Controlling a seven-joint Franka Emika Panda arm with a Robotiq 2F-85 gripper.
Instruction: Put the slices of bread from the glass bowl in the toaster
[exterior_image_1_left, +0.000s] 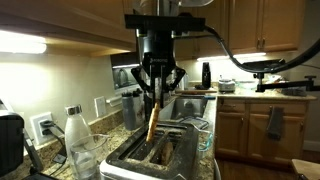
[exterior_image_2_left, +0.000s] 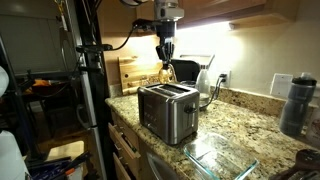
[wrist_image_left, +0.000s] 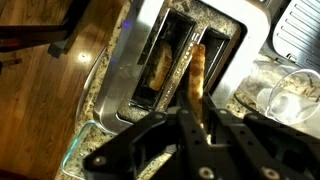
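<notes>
My gripper (exterior_image_1_left: 158, 88) hangs above the silver toaster (exterior_image_1_left: 150, 158) and is shut on a thin tan slice of bread (exterior_image_1_left: 153, 120) that hangs down towards the slots. In the wrist view the held slice (wrist_image_left: 197, 72) points at the toaster (wrist_image_left: 215, 20), over its right slot. Another slice (wrist_image_left: 160, 65) stands in the left slot. The fingers (wrist_image_left: 195, 125) clamp the slice's near end. An exterior view shows the gripper (exterior_image_2_left: 165, 50), slice (exterior_image_2_left: 166, 70), toaster (exterior_image_2_left: 167, 110) and the clear glass bowl (exterior_image_2_left: 222, 160) on the counter in front. Its rim also shows in the wrist view (wrist_image_left: 85, 135).
A tall bottle with a silver top (exterior_image_1_left: 77, 135) and a clear drinking glass (wrist_image_left: 285, 95) stand beside the toaster. A black appliance (exterior_image_1_left: 10, 140) is at the counter's end. A kettle (exterior_image_2_left: 205, 85), a dark bottle (exterior_image_2_left: 296, 105) and a wooden board (exterior_image_2_left: 132, 72) stand by the wall.
</notes>
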